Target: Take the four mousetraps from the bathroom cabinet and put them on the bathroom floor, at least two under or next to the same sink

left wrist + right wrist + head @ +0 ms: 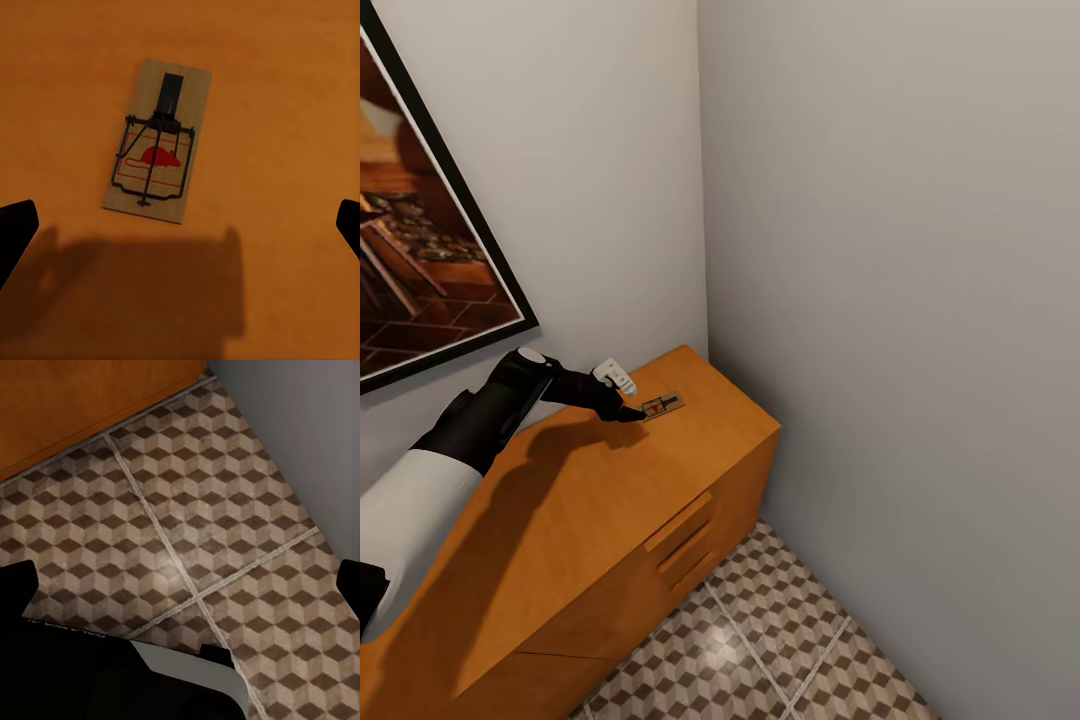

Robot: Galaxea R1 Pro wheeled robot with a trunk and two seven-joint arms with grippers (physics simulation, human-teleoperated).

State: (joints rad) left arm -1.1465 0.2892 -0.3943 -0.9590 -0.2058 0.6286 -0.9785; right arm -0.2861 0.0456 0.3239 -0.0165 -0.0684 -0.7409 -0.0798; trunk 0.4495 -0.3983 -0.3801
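1 mousetrap [157, 142] lies flat on the cabinet [590, 500] beneath the left gripper's [180, 225] spread fingers [15, 225].

Cabinet [590, 520]: orange-brown wood, plain. Mousetrap [157, 141] near its far right corner: tan wood slab, black metal parts, red mouse print. Bathroom floor [187, 532]: brown/beige/white 3D cube pattern, pale grout. Walls [900, 250]: plain light grey. Left arm [450, 450]: black, white upper section.

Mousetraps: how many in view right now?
1. One mousetrap lies flat on top of the cabinet, near its far end by the wall corner, just ahead of the open left pincer. Others may be inside the drawers, hidden.
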